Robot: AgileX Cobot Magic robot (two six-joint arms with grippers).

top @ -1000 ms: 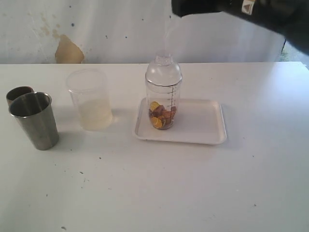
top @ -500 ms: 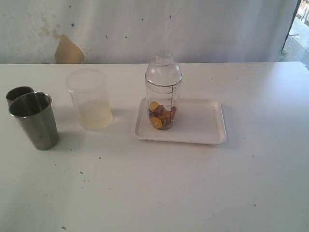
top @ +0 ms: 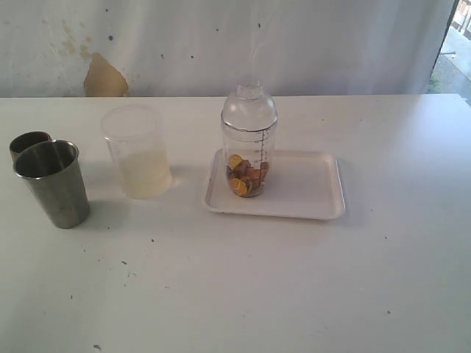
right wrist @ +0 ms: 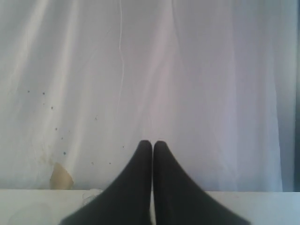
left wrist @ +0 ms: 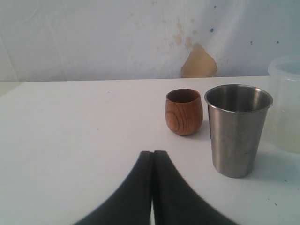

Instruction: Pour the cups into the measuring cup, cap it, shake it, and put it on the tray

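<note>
While neither arm appears in the exterior view, each wrist camera shows its own gripper. The left gripper [left wrist: 152, 154] has its two dark fingers pressed together with no gap, holding nothing and touching nothing. It sits low and level, pointing along the white tabletop [left wrist: 70, 140] toward the wall. Ahead of its tips, off toward the tray's side, a steel cup [left wrist: 238, 129] stands upright and apart from the gripper. A small rounded wooden cup [left wrist: 183, 111] stands just beyond it, farther from the gripper. A frosted plastic cup [left wrist: 286, 108] sits past the steel cup, partly cut off at the frame edge.

The right gripper [right wrist: 152, 143] is also closed tight and empty — aimed level at a white curtain [right wrist: 187, 70], with only a strip of tabletop below its fingers.

The measuring cup [top: 249, 143] is well apart from both grippers. It stands upright on the tray [top: 309, 193], at the end nearer the left gripper's side, with its clear domed lid [top: 249, 107] on and coloured pieces [top: 246, 179] piled at the bottom. The frosted plastic cup stands beside the tray, holding pale liquid.
</note>
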